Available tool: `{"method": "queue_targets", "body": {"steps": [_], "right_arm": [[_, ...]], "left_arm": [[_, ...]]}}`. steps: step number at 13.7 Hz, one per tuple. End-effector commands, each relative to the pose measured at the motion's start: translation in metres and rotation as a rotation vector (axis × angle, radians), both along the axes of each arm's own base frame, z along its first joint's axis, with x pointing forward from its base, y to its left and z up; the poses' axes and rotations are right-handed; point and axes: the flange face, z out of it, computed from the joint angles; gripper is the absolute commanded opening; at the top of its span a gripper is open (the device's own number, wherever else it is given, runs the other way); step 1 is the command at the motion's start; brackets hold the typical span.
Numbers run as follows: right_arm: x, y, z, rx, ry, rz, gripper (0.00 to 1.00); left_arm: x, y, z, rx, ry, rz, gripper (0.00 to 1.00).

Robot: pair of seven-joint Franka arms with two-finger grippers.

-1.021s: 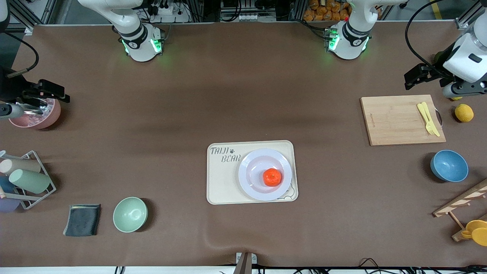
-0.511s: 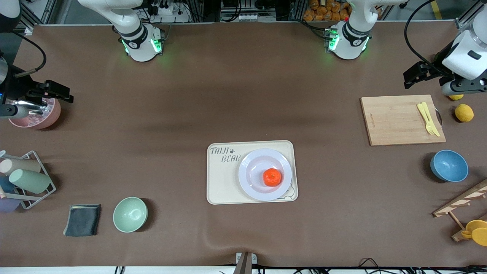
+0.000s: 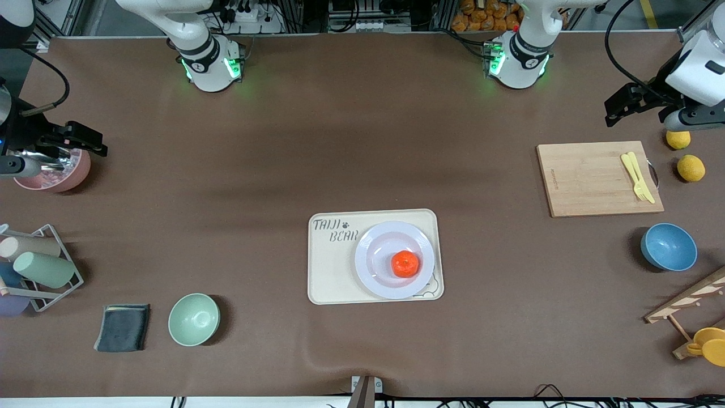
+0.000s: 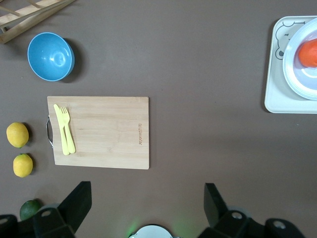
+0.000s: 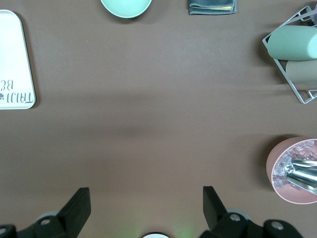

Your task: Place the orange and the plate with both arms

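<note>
The orange [image 3: 405,264] lies on the pale plate [image 3: 375,254], which sits on the cream bear-printed tray [image 3: 331,275] at the table's middle. In the left wrist view the orange [image 4: 309,52], the plate [image 4: 296,74] and the tray [image 4: 275,94] show at the edge. My left gripper [image 3: 620,107] is open and empty, high over bare table by the cutting board; its own view shows it [image 4: 146,198] spread wide. My right gripper [image 3: 79,141] is open and empty over the table beside the pink bowl; its own view shows it [image 5: 144,203] spread wide.
A wooden cutting board [image 3: 599,178] holds a yellow fork and knife [image 3: 637,177]. Two lemons [image 3: 691,168] and a blue bowl [image 3: 668,247] lie at the left arm's end. A pink bowl [image 3: 54,170], cup rack [image 3: 39,266], grey cloth [image 3: 123,327] and mint bowl [image 3: 193,319] lie at the right arm's end.
My left gripper has drawn back toward the bases' edge of the table, uncovering a second lemon. My right gripper has barely shifted. The orange and plate have not moved.
</note>
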Motion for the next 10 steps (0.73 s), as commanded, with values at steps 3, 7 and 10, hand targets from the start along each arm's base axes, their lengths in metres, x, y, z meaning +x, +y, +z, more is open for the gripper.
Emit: {"method": "queue_targets", "body": {"steps": [3, 7, 10], "right_arm": [[0.004, -0.004, 0.003, -0.039, -0.012, -0.018, 1.00], [0.000, -0.006, 0.009, -0.060, -0.019, -0.021, 1.00], [-0.001, -0.012, 0.013, -0.047, -0.030, -0.038, 1.00]], "left_arm": [[0.000, -0.005, 0.007, -0.015, -0.018, -0.018, 1.00], [0.009, -0.005, 0.017, -0.019, -0.033, -0.016, 1.00], [0.013, -0.001, 0.012, -0.021, -0.022, -0.008, 1.00]]}}
